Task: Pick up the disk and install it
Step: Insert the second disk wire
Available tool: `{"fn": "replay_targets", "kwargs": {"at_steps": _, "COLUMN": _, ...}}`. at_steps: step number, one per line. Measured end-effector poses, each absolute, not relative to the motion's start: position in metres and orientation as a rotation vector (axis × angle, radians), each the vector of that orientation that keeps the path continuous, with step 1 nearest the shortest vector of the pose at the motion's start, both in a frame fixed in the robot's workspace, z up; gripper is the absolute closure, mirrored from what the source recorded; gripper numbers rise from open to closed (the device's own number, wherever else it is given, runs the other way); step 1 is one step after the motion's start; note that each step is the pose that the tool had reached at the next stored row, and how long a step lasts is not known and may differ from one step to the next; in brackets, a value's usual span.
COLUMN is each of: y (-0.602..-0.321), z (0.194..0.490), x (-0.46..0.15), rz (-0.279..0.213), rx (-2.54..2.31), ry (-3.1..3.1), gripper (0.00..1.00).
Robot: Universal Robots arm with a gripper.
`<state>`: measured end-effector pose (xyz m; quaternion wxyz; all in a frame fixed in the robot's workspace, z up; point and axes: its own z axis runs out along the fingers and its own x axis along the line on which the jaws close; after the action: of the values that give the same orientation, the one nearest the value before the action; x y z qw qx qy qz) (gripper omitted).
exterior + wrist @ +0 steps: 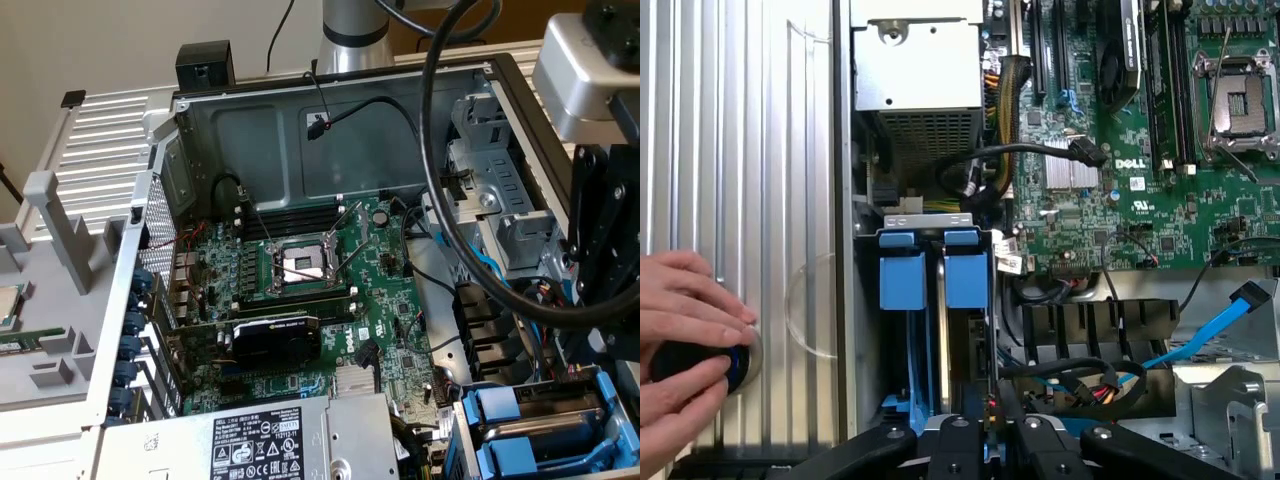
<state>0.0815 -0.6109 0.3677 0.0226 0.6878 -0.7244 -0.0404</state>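
Disk [965, 282] stands edge-on in the bay [925, 217], at the 5 o'clock corner of the case [300, 140] in the exterior view. My gripper [980, 432] is just over it; I cannot tell its grip. Risk: any tilt jams it against the neighbouring carrier [902, 282].

A person's hands [685, 340], cut by the frame edge, hide most of a dark round object [695, 365]. The disk [945, 340] stands edge-on, label hidden. The power supply's [335, 430] fine print is illegibly small.

We read "DELL" in white on the green motherboard [1140, 190] and on the power supply label [265, 440]; its small print is illegible.
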Motion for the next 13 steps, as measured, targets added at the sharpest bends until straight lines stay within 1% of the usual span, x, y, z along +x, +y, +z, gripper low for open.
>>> {"fn": "replay_targets", "kwargs": {"at_steps": 1, "y": -0.6109, "z": 0.3677, "x": 0.0814, "rz": -0.125, "rx": 2.130, "ry": -2.244, "gripper": 0.85}}
{"fn": "replay_targets", "kwargs": {"at_steps": 8, "y": -0.6109, "z": 0.3677, "x": 0.0813, "rz": -0.125, "rx": 2.130, "ry": -2.244, "gripper": 0.85}}
{"fn": "replay_targets", "kwargs": {"at_steps": 10, "y": -0.6109, "z": 0.3677, "x": 0.0812, "rz": -0.125, "rx": 2.130, "ry": -2.244, "gripper": 0.89}}
{"fn": "replay_targets", "kwargs": {"at_steps": 13, "y": -0.6114, "z": 0.3665, "x": 0.0812, "rz": -0.125, "rx": 2.130, "ry": -2.244, "gripper": 0.89}}
